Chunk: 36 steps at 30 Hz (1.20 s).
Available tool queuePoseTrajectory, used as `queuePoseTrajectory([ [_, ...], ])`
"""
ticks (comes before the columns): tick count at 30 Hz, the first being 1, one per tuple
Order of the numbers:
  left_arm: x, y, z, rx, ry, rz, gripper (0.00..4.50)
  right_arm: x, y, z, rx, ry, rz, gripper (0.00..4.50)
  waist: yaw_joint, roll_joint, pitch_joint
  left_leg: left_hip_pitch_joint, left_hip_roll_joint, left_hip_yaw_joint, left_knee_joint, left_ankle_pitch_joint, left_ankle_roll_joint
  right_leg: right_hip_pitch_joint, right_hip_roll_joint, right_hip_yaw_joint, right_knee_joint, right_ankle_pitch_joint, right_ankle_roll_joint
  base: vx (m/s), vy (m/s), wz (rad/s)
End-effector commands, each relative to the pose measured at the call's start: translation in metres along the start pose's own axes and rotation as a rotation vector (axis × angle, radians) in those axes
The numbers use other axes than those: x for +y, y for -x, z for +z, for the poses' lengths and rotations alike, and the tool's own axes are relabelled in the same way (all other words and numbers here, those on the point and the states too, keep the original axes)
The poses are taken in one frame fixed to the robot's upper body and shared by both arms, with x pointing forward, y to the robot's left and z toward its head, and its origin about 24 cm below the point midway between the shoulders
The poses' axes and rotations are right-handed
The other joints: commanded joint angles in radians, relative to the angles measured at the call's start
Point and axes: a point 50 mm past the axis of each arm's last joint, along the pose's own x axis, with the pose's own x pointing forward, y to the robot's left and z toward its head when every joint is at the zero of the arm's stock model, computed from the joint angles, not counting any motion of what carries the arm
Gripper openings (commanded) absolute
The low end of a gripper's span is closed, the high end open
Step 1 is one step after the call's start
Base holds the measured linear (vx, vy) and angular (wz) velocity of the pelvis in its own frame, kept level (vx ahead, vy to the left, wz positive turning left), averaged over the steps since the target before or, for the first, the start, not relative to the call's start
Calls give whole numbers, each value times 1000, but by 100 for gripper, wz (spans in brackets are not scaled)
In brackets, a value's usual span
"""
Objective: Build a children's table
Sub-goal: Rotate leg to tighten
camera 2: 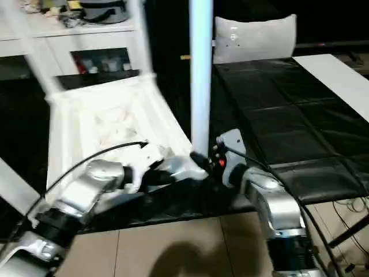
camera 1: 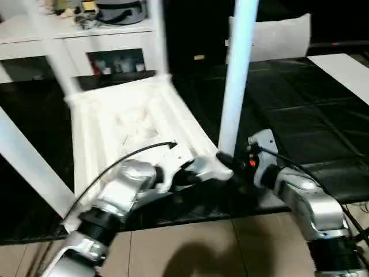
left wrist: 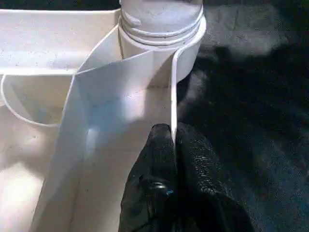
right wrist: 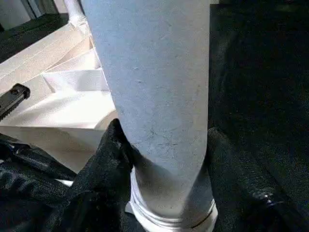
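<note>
I see 1 upturned children's table on black floor mat, 4 legs up, left gripper pinching its corner rim, right gripper clasping 1 leg at socket

Upright leg cut off above (cabinet items perhaps jars).

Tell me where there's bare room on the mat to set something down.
Free: the black mat right of the upright leg, up to the white cushion. Crowded: the near corner, where both grippers meet the tabletop.
</note>
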Motion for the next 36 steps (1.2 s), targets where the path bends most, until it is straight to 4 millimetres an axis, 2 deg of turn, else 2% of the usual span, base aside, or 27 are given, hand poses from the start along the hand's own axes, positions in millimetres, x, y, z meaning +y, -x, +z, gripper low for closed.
queuePoseTrajectory([
  [1,-2,-2,10,-31,-23,2,0,11,-4,-23,88,-68,51,250,4,-13,-47,-10,3,1,-75,-248,55,48,-48,33,-105,-526,-37,0,0,0],
  [2,-1,-2,10,-30,-26,6,0,12,-2,-22,87,-69,61,263,4,-8,-48,-9,4,0,-75,-249,56,47,-49,34,-103,-517,-43,0,0,0],
  [5,2,3,8,-28,-51,0,0,11,5,-17,84,-35,128,284,6,-12,-50,-13,5,0,-76,-241,58,52,-49,36,-99,-493,-48,0,0,0],
  [6,2,5,7,-27,-72,-11,0,7,10,-13,75,-21,151,305,7,-18,-49,-14,5,0,-75,-233,64,54,-49,37,-99,-486,-50,0,0,0],
  [7,2,5,7,-27,-72,-11,0,7,10,-13,75,-21,151,310,9,-15,-50,-13,6,0,-75,-230,67,54,-50,37,-97,-483,-52,0,0,0],
  [8,2,6,6,-26,-95,-24,0,4,13,-10,72,-6,165,316,12,-18,-51,-15,7,1,-74,-212,71,55,-51,39,-97,-466,-56,0,0,0],
  [11,0,10,2,-7,-152,-76,0,-4,22,-5,82,33,204,349,17,-20,-54,-19,10,0,-73,-176,82,59,-51,42,-86,-413,-74,0,0,0],
  [13,-1,14,-1,4,-174,-116,0,-12,28,-2,93,59,218,362,21,-17,-54,-18,11,2,-72,-167,88,58,-53,42,-85,-406,-86,0,0,0],
  [16,-1,18,-2,6,-185,-152,0,-19,31,-2,116,89,222,393,31,-17,-52,-14,14,4,-73,-165,80,55,-53,44,-84,-409,-98,0,0,0],
  [17,-2,20,-3,8,-190,-171,0,-19,33,-2,127,90,241,393,35,-16,-54,-10,15,4,-73,-167,77,53,-53,44,-83,-407,-101,0,0,0],
  [19,-4,26,-4,26,-202,-253,0,-16,37,-2,150,104,327,393,41,-17,-54,-12,17,3,-74,-166,78,56,-54,46,-77,-381,-112,0,0,0],
  [21,-6,28,-6,38,-208,-286,0,-13,39,-2,156,101,377,365,45,-16,-56,-13,21,3,-73,-156,86,57,-54,49,-71,-345,-126,0,0,0],
  [22,-7,31,-8,61,-220,-332,0,-8,41,-1,157,92,460,358,51,-16,-56,-9,21,6,-71,-158,90,56,-55,49,-70,-330,-141,0,0,0],
  [25,-7,33,-8,78,-229,-353,0,-3,42,0,152,77,531,345,59,-16,-56,-10,23,7,-71,-152,88,56,-56,51,-67,-324,-151,0,0,0],
  [27,-6,33,-9,81,-231,-355,0,-2,41,0,155,76,544,314,61,-15,-55,-10,24,6,-72,-154,86,56,-56,51,-67,-330,-152,0,0,0],
  [31,-5,34,-8,85,-233,-360,0,-1,40,-3,168,66,572,299,69,-17,-55,-8,23,7,-72,-158,73,55,-57,52,-69,-350,-143,0,0,0],
  [32,-5,34,-8,85,-233,-360,0,-1,40,-3,168,65,573,272,72,-17,-56,-8,22,7,-72,-158,72,56,-57,51,-69,-359,-138,0,0,0],
  [36,-6,33,-8,84,-233,-359,0,0,38,-5,170,59,588,248,78,-17,-58,-9,24,6,-71,-135,71,56,-56,52,-64,-328,-143,0,0,0],
])
